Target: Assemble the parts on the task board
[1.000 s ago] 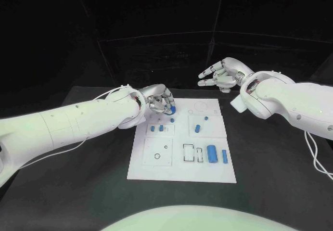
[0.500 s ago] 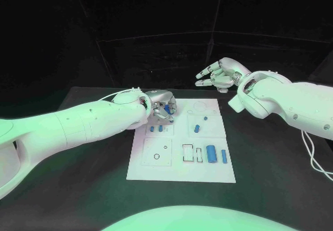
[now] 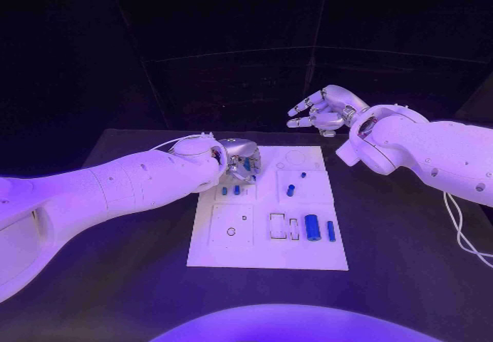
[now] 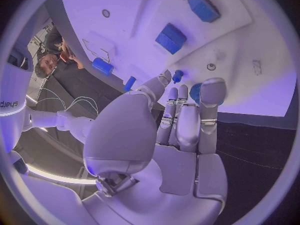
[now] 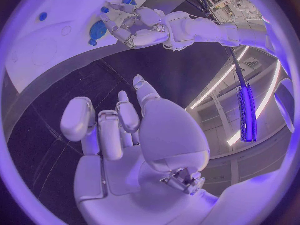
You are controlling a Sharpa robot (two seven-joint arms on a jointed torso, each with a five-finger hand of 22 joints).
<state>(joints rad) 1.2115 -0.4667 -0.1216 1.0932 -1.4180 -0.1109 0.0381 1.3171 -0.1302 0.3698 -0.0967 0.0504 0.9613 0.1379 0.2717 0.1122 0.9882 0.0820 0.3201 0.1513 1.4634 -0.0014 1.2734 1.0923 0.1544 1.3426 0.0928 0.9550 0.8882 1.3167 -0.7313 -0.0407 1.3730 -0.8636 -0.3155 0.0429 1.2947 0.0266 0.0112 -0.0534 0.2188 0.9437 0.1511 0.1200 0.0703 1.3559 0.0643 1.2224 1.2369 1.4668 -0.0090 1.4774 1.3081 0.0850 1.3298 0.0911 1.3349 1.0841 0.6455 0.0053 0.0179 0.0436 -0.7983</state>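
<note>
The white task board (image 3: 269,249) lies in the middle of the black table. My left hand (image 3: 239,158) hovers over its far left part with the fingers pointing down. A round blue part (image 4: 195,93) lies on the board behind the fingers. That part (image 5: 98,30) also shows at the fingertips of the left hand (image 5: 134,25) in the right wrist view. My right hand (image 3: 323,110) is raised beyond the board's far right corner, fingers apart and holding nothing. Blue parts lie on the board: an oval one (image 3: 291,190), a wide block (image 3: 313,227) and a slim bar (image 3: 330,229).
Two short blue pegs (image 3: 230,190) stand just in front of my left hand, and a tiny blue peg (image 4: 178,75) is near its fingertips. Empty outlined recesses (image 3: 277,226) mark the board's near half. Black table (image 3: 123,285) surrounds the board.
My left arm has swung in and the hand has turned a little over the board's far left part, not holding the blue part. The right hand has barely moved.
</note>
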